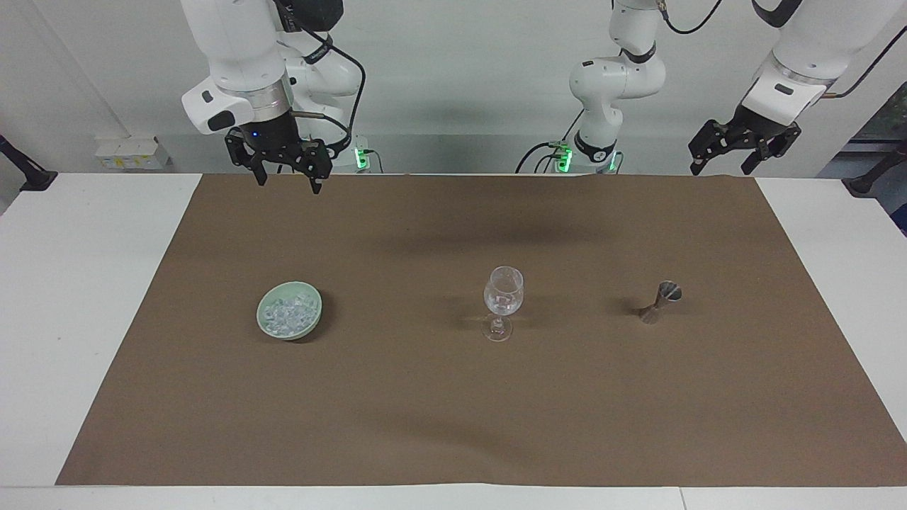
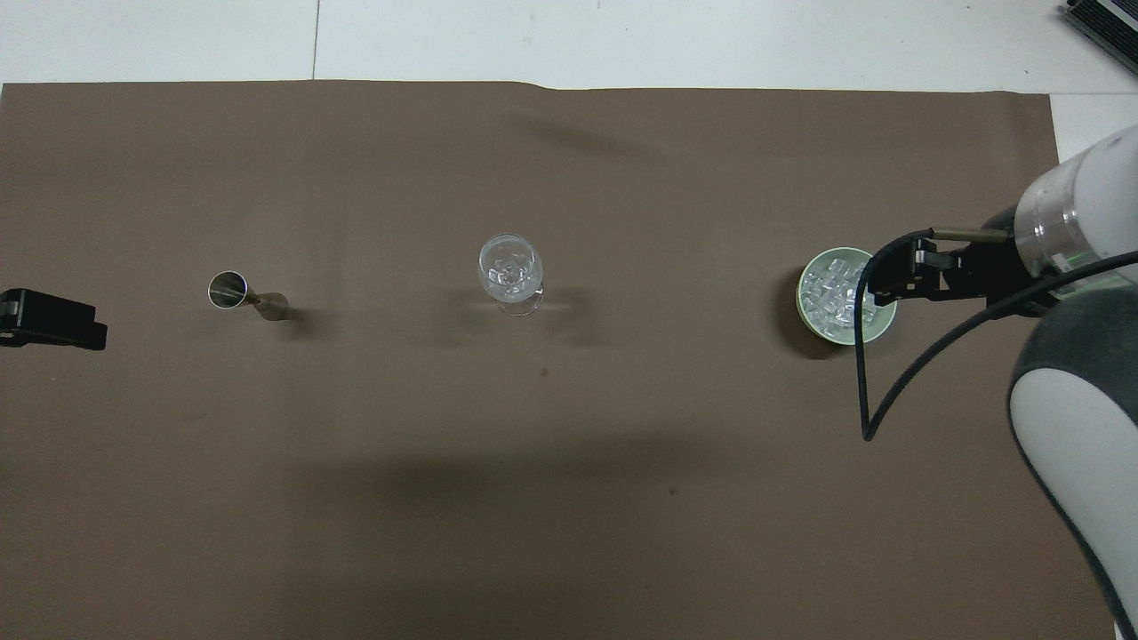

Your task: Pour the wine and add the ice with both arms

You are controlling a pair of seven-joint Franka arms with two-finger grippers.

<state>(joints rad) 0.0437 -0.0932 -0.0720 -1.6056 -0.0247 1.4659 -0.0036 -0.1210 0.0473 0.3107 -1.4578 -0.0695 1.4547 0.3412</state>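
The ice (image 1: 287, 313) lies as many small clear chunks in a pale green bowl (image 1: 317, 312) toward the right arm's end of the brown mat. It also shows in the overhead view (image 2: 831, 289), in the bowl (image 2: 805, 311). A clear stemmed wine glass (image 1: 503, 301) (image 2: 510, 271) stands upright mid-mat with a few clear bits in its bowl. My right gripper (image 1: 287, 180) (image 2: 889, 280) is open and empty, high in the air over the mat by the bowl. My left gripper (image 1: 744, 152) (image 2: 53, 318) is open and empty, waiting raised at the mat's other end.
A small metal jigger (image 1: 660, 301) (image 2: 240, 295) stands on the mat toward the left arm's end, level with the glass. The brown mat (image 1: 453, 411) covers most of the white table (image 1: 85, 283). The right arm's black cable (image 2: 867, 391) hangs over the mat.
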